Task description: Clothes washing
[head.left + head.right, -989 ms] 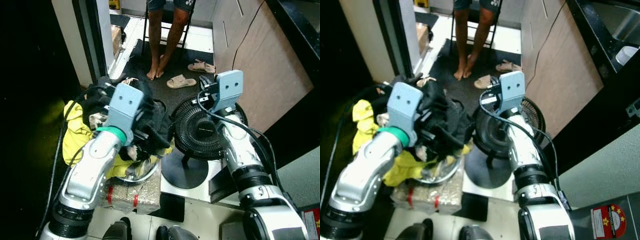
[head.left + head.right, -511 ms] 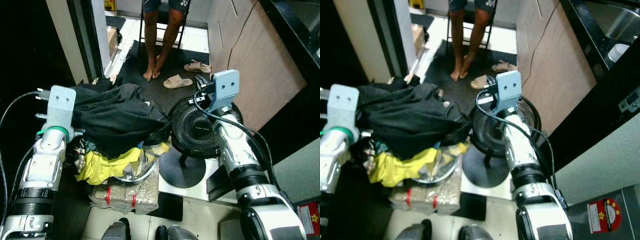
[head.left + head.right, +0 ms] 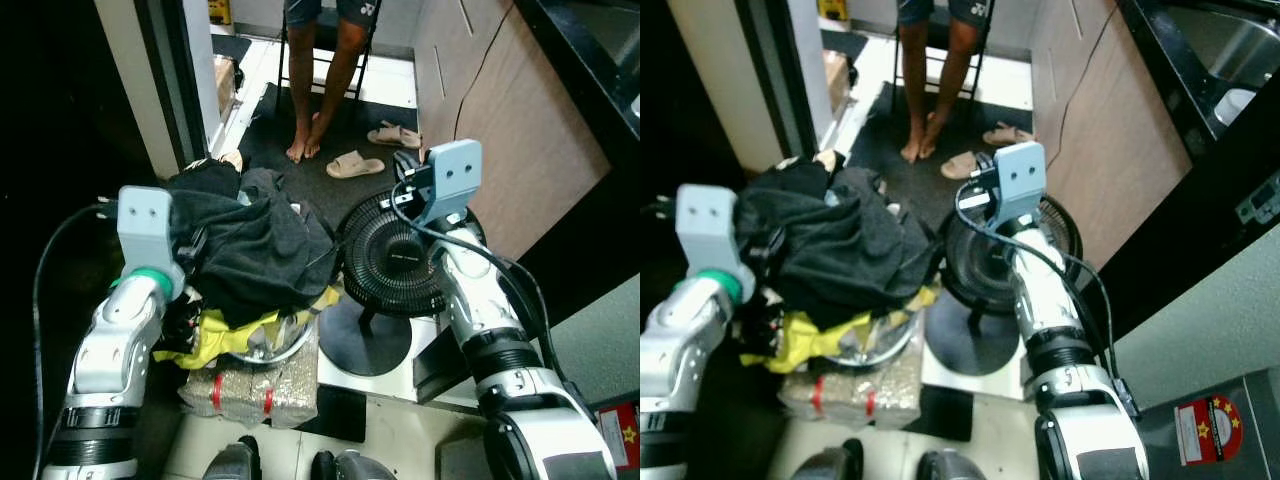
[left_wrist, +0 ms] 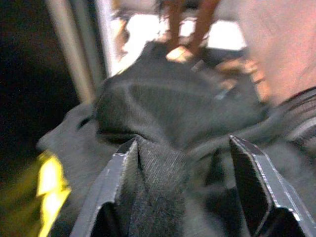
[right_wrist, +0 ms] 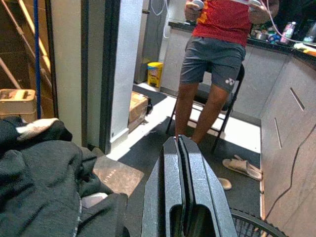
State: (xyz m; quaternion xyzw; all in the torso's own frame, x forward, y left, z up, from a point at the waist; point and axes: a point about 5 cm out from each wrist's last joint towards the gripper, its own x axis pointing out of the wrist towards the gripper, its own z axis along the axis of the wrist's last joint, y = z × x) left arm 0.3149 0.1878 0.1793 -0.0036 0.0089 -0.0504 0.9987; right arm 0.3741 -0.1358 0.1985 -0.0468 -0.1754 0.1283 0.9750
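Note:
A heap of black clothes (image 3: 258, 245) lies on top of a yellow garment (image 3: 235, 335) in a metal basin (image 3: 290, 345) on the floor. My left gripper (image 3: 195, 245) is pushed into the left side of the heap. In the left wrist view its fingers (image 4: 116, 187) stand apart, so the gripper (image 4: 183, 148) is open, with a fold of black cloth (image 4: 158, 173) between them. My right gripper (image 3: 405, 165) is shut on nothing and held up above a black fan (image 3: 395, 262), to the right of the heap; its closed fingers (image 5: 181, 163) point toward the doorway.
The basin rests on a wrapped bundle (image 3: 250, 392). The fan stands on a round base (image 3: 368, 335). A person's bare legs (image 3: 318, 80) and a chair are ahead, with two sandals (image 3: 355, 163) on the dark mat. A wooden cabinet (image 3: 520, 120) is on the right, a door frame (image 3: 185, 80) on the left.
The black garment, stretched out to the left half a second ago, is bunched on the heap again. My left arm has swung back toward the heap. The right arm has held still.

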